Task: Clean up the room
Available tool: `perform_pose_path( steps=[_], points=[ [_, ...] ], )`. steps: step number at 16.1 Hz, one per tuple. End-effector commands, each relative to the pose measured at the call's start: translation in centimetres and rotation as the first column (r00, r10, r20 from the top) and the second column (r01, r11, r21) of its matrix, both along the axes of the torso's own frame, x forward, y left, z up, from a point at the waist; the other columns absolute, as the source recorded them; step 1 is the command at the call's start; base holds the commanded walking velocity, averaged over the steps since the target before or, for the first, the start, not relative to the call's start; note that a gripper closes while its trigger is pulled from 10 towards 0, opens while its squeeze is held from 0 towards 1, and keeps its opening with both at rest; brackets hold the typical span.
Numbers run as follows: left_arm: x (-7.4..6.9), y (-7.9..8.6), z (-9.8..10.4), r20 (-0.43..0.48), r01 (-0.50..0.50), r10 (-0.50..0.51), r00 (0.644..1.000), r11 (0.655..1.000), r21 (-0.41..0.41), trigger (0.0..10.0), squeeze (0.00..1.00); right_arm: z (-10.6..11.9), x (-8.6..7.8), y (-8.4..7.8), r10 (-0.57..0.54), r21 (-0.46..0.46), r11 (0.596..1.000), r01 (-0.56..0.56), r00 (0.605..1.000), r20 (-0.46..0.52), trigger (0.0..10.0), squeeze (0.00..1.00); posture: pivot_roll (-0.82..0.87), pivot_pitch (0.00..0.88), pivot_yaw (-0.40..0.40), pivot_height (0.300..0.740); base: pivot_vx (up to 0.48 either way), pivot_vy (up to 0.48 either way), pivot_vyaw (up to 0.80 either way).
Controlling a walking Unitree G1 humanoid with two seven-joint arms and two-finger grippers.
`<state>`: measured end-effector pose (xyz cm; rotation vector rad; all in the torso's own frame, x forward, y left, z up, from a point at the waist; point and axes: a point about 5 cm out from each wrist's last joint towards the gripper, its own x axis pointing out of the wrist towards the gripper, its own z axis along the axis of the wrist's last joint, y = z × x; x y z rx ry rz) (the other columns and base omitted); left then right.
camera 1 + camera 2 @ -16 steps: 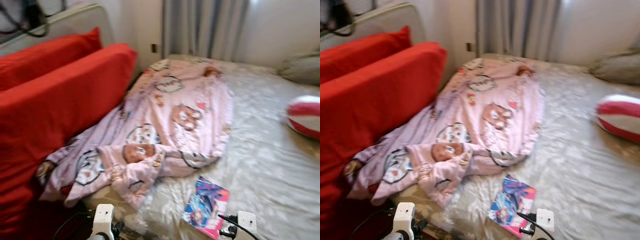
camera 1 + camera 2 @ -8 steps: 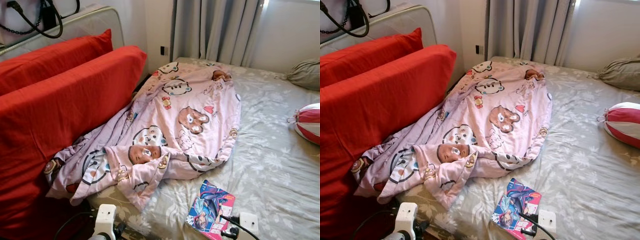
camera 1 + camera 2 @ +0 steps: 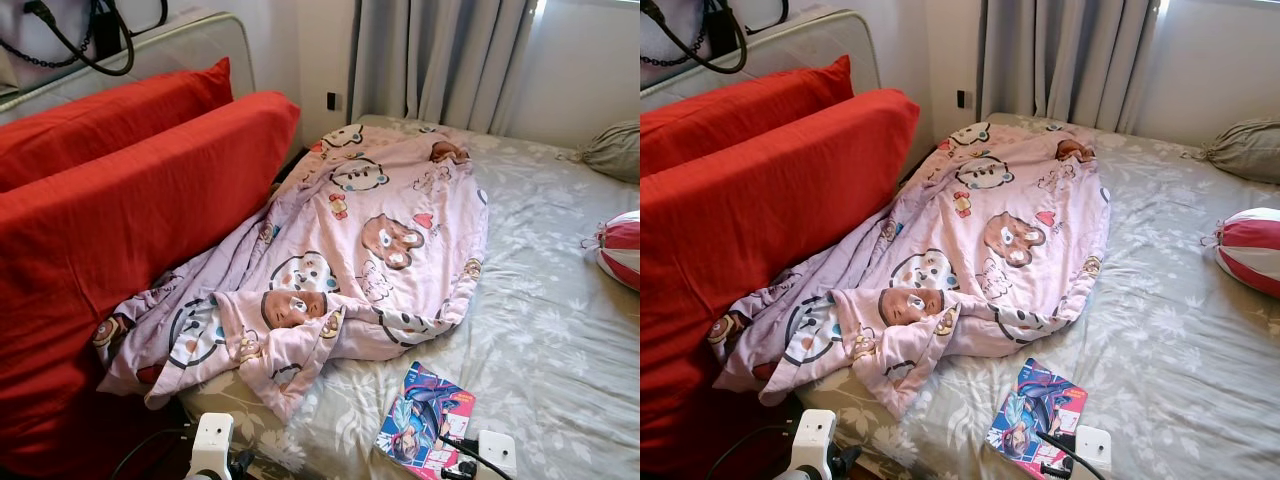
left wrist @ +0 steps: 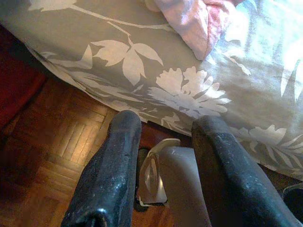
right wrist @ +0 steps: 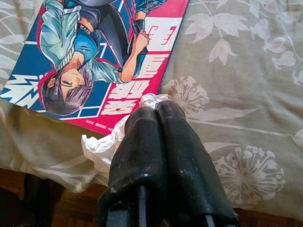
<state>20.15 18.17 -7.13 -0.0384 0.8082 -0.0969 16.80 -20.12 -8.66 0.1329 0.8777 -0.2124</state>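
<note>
White crumpled tissue [image 5: 102, 144] pinched in right gripper [image 5: 154, 109] beside comic book [image 5: 102, 52]; left gripper [image 4: 163, 125] wide

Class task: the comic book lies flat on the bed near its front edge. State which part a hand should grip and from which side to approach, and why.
Grip the comic by its near corner, coming from the bed's front edge. It lies flat on the soft sheet, so a thin edge, not the cover, offers a hold. The right hand, shut on white paper, is probably nearest.

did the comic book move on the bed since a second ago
No. The comic book lies just below the pink blanket's lower edge as before; the camera shifted.
</note>
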Motion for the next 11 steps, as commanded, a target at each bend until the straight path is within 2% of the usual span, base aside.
perform_pose_path(
  steps=[1, 8, 11],
  points=[
    [-0.6, 0.1, -0.3, -0.020, 0.003, -0.003, 1.000, 1.000, 0.005, 10.0, 0.00, -0.3, -0.5, 0.0, 0.004, 0.003, 1.000, -0.004, 1.000, -0.022, 10.0, 0.00, -0.01, 0.000, -0.001, 0.701, 0.000, 0.000, 0.00],
    [-0.4, -0.1, -0.2, -0.010, -0.009, 0.009, 1.000, 1.000, -0.009, 10.0, 0.00, -0.2, -0.4, -0.1, -0.001, 0.004, 1.000, 0.001, 1.000, -0.020, 10.0, 0.00, -0.01, 0.000, -0.002, 0.701, 0.000, 0.000, 0.00],
    [-0.5, -0.1, -0.3, -0.014, -0.013, 0.013, 1.000, 1.000, -0.012, 10.0, 0.00, -0.2, -0.7, -1.1, -0.010, 0.000, 1.000, 0.010, 1.000, -0.024, 10.0, 0.00, -0.01, 0.000, -0.001, 0.701, -0.280, 0.000, 0.00]
  ],
)
